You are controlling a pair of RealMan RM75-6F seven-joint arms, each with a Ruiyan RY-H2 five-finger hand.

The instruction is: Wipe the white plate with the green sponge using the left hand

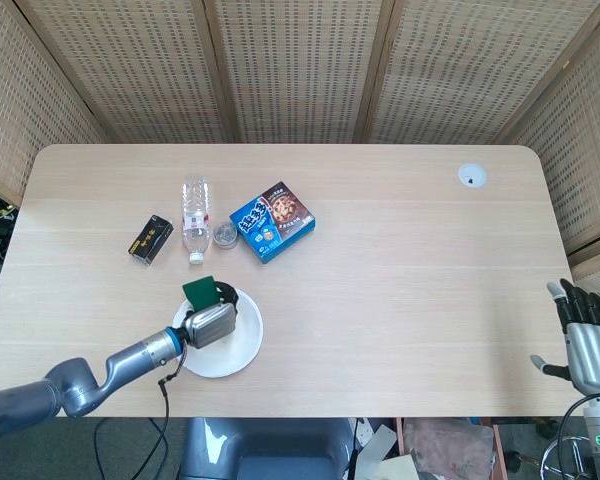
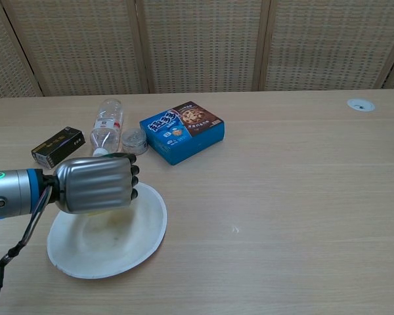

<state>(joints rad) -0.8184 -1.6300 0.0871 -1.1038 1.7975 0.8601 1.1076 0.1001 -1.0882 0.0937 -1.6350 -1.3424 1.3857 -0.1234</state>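
The white plate (image 1: 230, 348) (image 2: 105, 246) lies near the table's front left. My left hand (image 1: 210, 324) (image 2: 95, 184) hovers over its far-left part, fingers curled around the green sponge (image 1: 200, 291). In the head view the sponge's green face sticks out beyond the fingers; in the chest view the hand hides nearly all of it. My right hand (image 1: 583, 345) stays off the table's right front corner, fingers spread, holding nothing.
Behind the plate lie a clear water bottle (image 1: 195, 217) (image 2: 106, 128), a small round tin (image 1: 225, 236) (image 2: 134, 141), a blue biscuit box (image 1: 271, 221) (image 2: 182, 130) and a small black box (image 1: 151, 238) (image 2: 57, 147). A grommet (image 1: 471, 176) marks the far right.
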